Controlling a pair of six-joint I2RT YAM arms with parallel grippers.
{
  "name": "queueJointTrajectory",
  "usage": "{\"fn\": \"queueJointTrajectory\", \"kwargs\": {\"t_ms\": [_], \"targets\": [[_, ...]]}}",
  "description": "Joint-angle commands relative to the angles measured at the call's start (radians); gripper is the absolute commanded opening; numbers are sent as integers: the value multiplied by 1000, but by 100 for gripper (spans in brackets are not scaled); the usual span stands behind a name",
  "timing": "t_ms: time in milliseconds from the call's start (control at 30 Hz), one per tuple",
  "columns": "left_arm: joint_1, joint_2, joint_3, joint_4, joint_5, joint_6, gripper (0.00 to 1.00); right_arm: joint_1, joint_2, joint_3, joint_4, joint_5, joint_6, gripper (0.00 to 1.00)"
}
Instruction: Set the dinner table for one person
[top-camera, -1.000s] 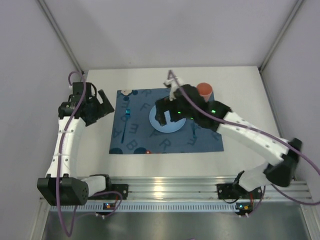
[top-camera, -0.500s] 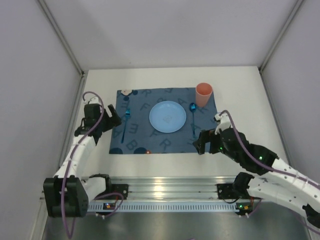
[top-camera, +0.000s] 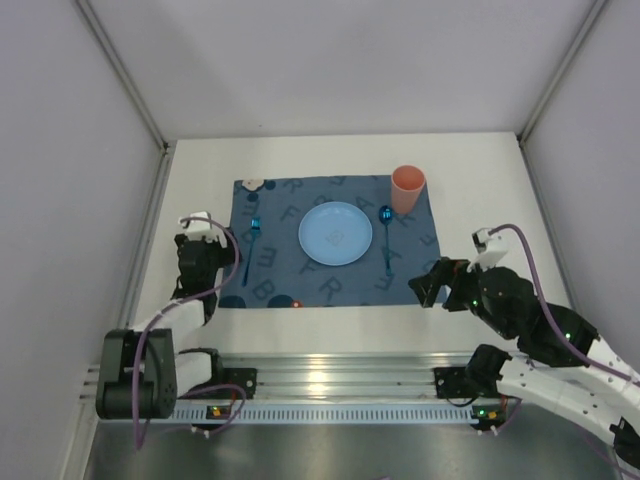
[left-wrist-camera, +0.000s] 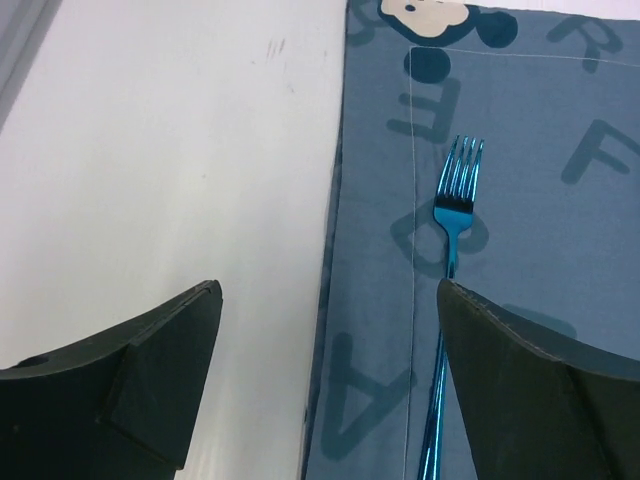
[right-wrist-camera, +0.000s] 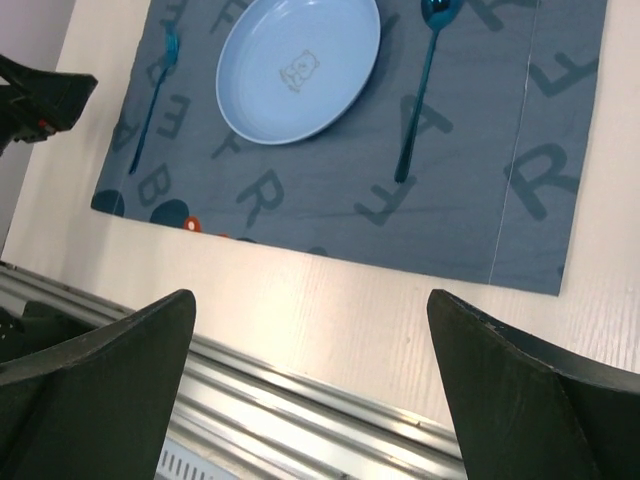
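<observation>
The tabletop (top-camera: 480, 175) is lying flat, plain white and matte.
It is spreading as one large rectangle (far bigger than anything resting on it) from the back wall (top-camera: 350, 70) forward to the metal rail (top-camera: 340, 372) at its near edge. Its middle is sitting under a dark blue letter-printed placemat (top-camera: 300, 275), while bare white margins are showing on all four sides, the left one carrying a few faint dark scuffs.

My top camera looks down from above and behind the arm bases onto the whole worktop (top-camera: 480, 170). The left wrist view sits close over the fork (left-wrist-camera: 452, 225) on the placemat (left-wrist-camera: 560, 250). The right wrist view, farther back, shares both.
</observation>
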Motion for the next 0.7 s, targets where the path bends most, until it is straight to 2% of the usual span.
{"fn": "queueJointTrajectory", "kwargs": {"t_ms": [0,33,167,233,267,333,367,433,467,667], "targets": [[3,116,-19,315,35,-9,94,1,-3,63,-74,-3,55,100],[3,143,-15,330,53,6,90,-1,-3,66,-78,-9,56,100],[3,290,-5,470,12,3,90,-1,8,84,-91,-21,26,100],[3,335,21,508,52,29,92,-1,24,107,-94,-15,18,100],[6,401,30,515,90,35,89,1,46,114,-92,-14,18,100],[6,473,15,655,101,52,89,-1,78,134,-85,-15,12,100],[6,499,24,666,80,47,90,-1,113,140,-80,-20,6,100],[1,472,51,544,78,43,90,-1,152,167,-80,-15,0,100],[-2,467,51,548,74,44,99,-1,185,176,-81,-15,-5,100],[-2,470,48,559,73,47,99,-1,271,184,-42,51,-40,100]]}}
